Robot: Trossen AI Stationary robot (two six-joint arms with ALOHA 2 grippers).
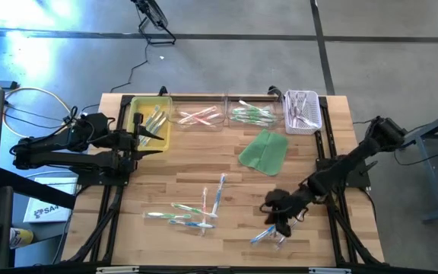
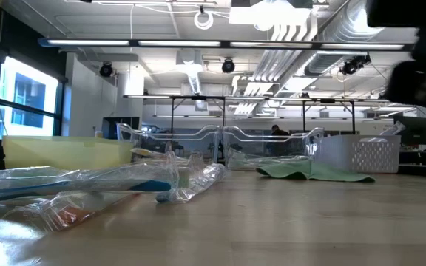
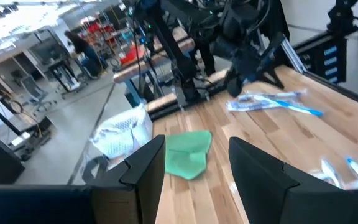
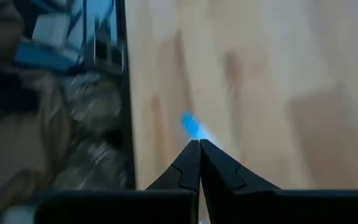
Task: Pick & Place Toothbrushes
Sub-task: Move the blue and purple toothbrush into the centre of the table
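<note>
Right gripper (image 1: 274,225), fingers pressed together, is above a blue-ended toothbrush (image 1: 263,236) near the table's (image 1: 341,152) front edge; the blurred wrist view leaves it unclear whether anything is pinched. More toothbrushes (image 1: 192,211) lie mid-front. Left gripper (image 1: 144,139) waits spread at the yellow bin (image 1: 166,138). These look light, stiff and slippery in glossy wrap; I'd grab mid-handle.

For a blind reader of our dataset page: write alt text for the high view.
Overhead view of a wooden table: the right gripper, shut, is held above a blue toothbrush near the front edge, while the left gripper hangs open over a yellow bin. More toothbrushes and a green cloth lie between.
</note>
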